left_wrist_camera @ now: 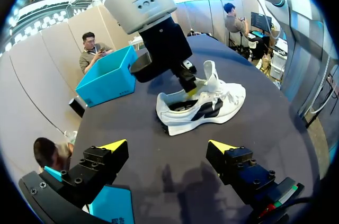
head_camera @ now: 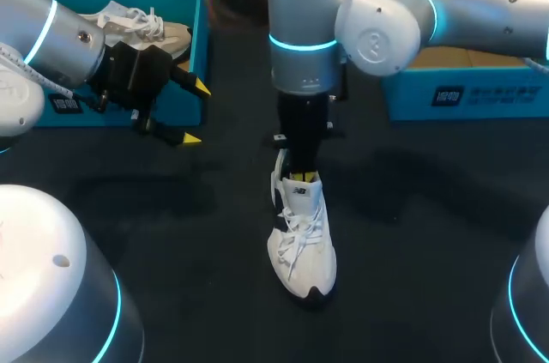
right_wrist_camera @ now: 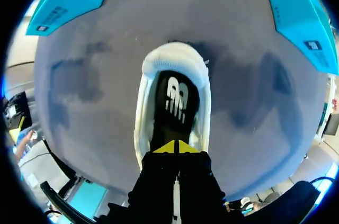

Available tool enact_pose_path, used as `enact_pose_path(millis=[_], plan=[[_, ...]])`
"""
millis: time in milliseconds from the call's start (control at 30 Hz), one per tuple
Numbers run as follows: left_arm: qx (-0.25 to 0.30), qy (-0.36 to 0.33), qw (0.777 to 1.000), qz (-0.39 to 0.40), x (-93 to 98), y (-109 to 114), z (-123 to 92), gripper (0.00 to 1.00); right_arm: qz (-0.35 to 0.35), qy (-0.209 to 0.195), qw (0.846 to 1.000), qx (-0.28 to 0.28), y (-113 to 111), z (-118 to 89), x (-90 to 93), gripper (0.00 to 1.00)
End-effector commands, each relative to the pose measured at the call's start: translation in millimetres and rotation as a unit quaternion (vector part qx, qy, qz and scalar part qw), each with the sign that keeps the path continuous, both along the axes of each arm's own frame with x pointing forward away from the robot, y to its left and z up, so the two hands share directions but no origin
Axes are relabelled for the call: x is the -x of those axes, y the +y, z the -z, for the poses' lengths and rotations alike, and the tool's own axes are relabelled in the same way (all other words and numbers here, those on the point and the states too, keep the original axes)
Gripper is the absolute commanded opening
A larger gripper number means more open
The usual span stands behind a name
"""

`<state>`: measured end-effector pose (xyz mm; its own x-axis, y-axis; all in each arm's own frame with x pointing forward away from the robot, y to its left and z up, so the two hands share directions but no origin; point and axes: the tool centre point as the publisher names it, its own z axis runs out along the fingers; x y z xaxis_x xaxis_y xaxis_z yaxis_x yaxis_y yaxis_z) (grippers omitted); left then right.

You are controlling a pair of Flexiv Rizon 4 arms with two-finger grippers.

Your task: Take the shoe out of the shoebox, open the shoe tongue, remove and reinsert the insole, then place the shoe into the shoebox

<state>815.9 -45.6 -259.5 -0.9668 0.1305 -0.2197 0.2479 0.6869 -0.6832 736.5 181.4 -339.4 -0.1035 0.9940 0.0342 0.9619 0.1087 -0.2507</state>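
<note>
A white shoe (head_camera: 302, 243) stands on the black table (head_camera: 412, 234) at the middle, toe toward the near edge, laces loose. My right gripper (head_camera: 300, 176) reaches down from above into its opening. In the right wrist view its yellow tips (right_wrist_camera: 176, 147) are pressed together, shut, just over the black insole (right_wrist_camera: 175, 97) lying inside the shoe (right_wrist_camera: 175, 57). Whether they pinch the insole's edge is hidden. The left wrist view has the shoe (left_wrist_camera: 212, 108) ahead with its tongue (left_wrist_camera: 211, 73) standing up. My left gripper (head_camera: 196, 112) hangs open and empty over the table's left, beside the shoebox (head_camera: 202, 28).
The blue shoebox at the back left holds a second white shoe (head_camera: 141, 24). Another blue box part (head_camera: 463, 93) lies at the back right. My two arms' rounded bases (head_camera: 51, 286) fill the near corners.
</note>
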Motion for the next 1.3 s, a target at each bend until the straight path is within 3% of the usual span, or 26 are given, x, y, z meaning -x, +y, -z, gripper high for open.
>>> enact_pose_path(millis=[33, 167, 300, 367, 500, 967, 1300], plan=[[-0.001, -0.001, 1.000, -0.001, 1.1, -0.1, -0.3, 1.00, 0.005, 0.015, 1.000, -0.004, 2.1, -2.9, 1.6, 0.00], [-0.001, -0.001, 1.000, -0.001, 1.1, -0.1, -0.3, 1.00, 0.005, 0.026, 1.000, -0.006, 2.8, -4.6, 7.6, 0.01], [-0.001, -0.001, 1.000, -0.001, 1.1, -0.1, -0.3, 1.00, 0.001, 0.038, 0.999, -0.002, 6.4, -4.3, 9.8, 0.44], [-0.001, -0.001, 1.000, -0.001, 1.1, -0.1, -0.3, 1.00, 0.001, 0.041, 0.999, -0.005, 7.4, -4.0, 11.5, 0.78], [-0.001, -0.001, 1.000, -0.001, 1.1, -0.1, -0.3, 1.00, 0.000, 0.046, 0.999, -0.008, 9.1, -0.6, 12.8, 1.00], [-0.001, -0.001, 1.000, -0.001, 1.1, -0.1, -0.3, 1.00, -0.013, 0.053, 0.998, -0.023, 11.6, 8.6, 7.3, 1.00], [-0.001, -0.001, 1.000, -0.001, 1.1, -0.1, -0.3, 1.00, -0.007, 0.068, 0.997, -0.022, 9.0, 4.7, 23.6, 1.00]])
